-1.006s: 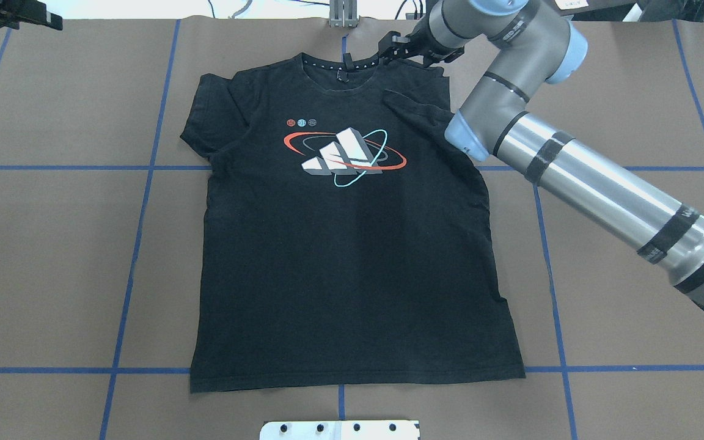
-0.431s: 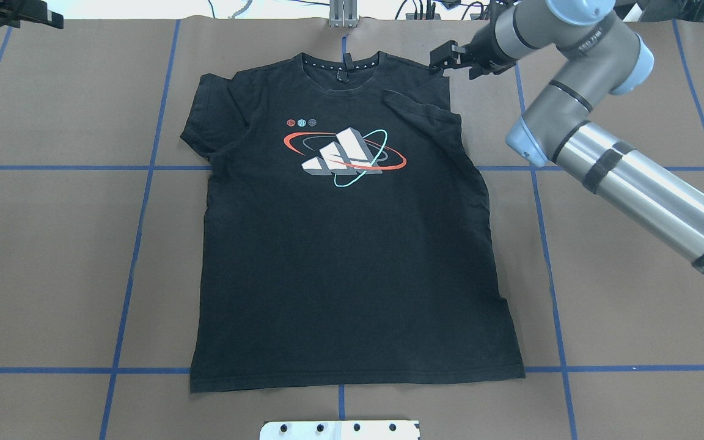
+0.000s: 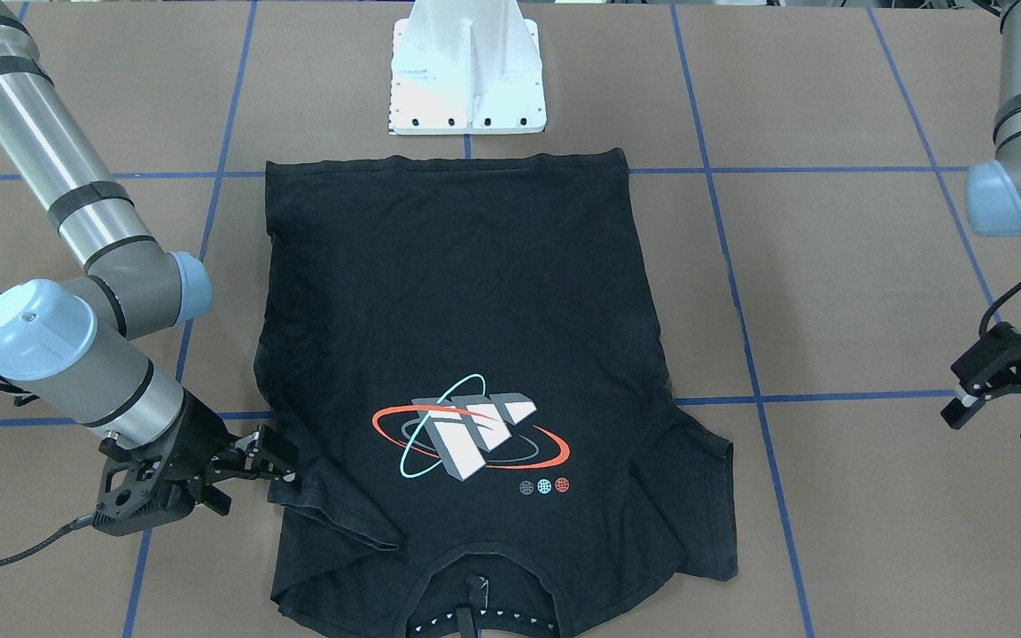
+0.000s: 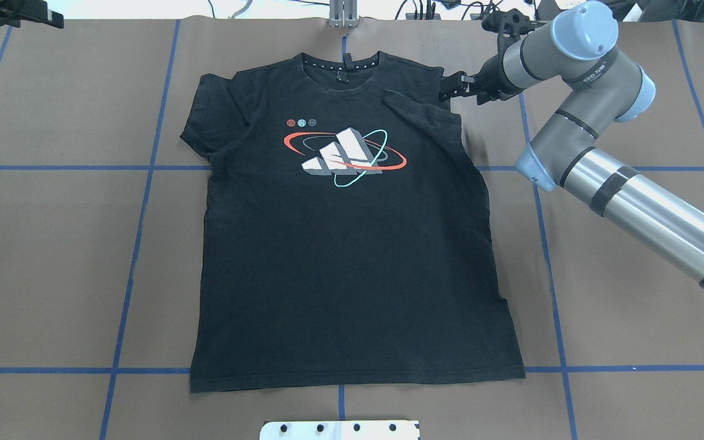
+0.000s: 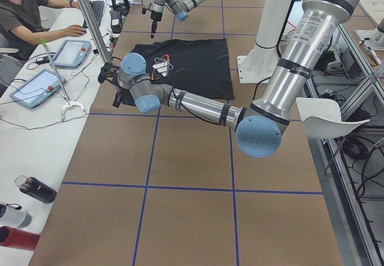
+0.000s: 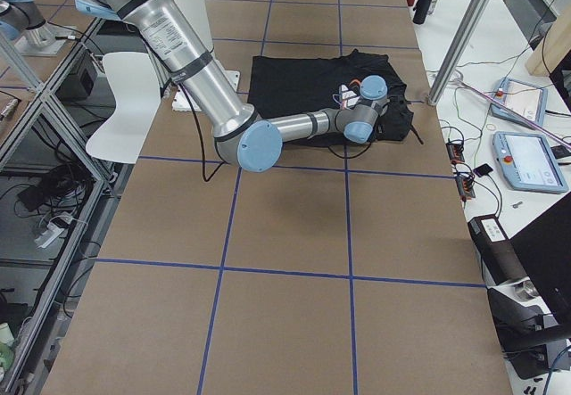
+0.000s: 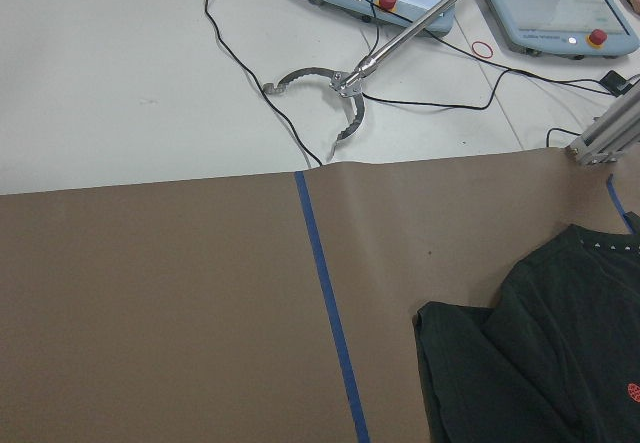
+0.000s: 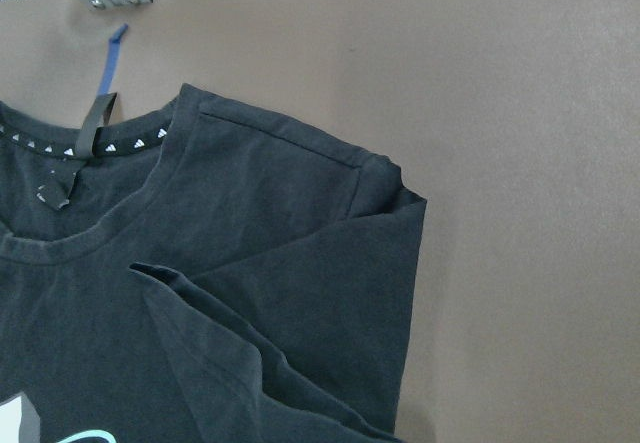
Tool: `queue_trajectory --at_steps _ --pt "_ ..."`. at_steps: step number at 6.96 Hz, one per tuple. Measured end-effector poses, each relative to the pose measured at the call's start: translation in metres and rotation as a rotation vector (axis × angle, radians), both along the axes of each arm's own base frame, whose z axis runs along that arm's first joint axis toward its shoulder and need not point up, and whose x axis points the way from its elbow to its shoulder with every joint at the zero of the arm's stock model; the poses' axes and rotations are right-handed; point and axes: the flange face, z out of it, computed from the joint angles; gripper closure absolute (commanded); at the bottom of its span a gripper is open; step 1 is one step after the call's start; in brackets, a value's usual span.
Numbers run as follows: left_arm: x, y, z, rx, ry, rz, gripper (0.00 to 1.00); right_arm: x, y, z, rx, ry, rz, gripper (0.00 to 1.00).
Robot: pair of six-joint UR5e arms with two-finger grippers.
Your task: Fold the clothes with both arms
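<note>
The right tool [image 4: 447, 88] has been drawn back off the T-shirt [image 4: 346, 263]; jaws stand parted, empty (folded-over sleeve [image 4: 425, 115] just ahead). Regrasp is judged pending.

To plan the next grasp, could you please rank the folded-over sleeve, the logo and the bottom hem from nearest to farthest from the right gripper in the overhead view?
From the right gripper:
1. Folded-over sleeve, just beside it.
2. Logo, on the chest, towards the middle.
3. Bottom hem, at the robot's end of the table.
</note>
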Motion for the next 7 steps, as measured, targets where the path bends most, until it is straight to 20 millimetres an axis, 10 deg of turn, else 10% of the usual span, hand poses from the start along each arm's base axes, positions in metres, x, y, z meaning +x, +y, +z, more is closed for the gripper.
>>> queue_trajectory --at_steps 7 --pt "-0.001 0.001 -0.001 0.003 0.001 -0.001 0.0 -0.025 0.002 0.008 -0.064 0.052 -0.02 0.29"
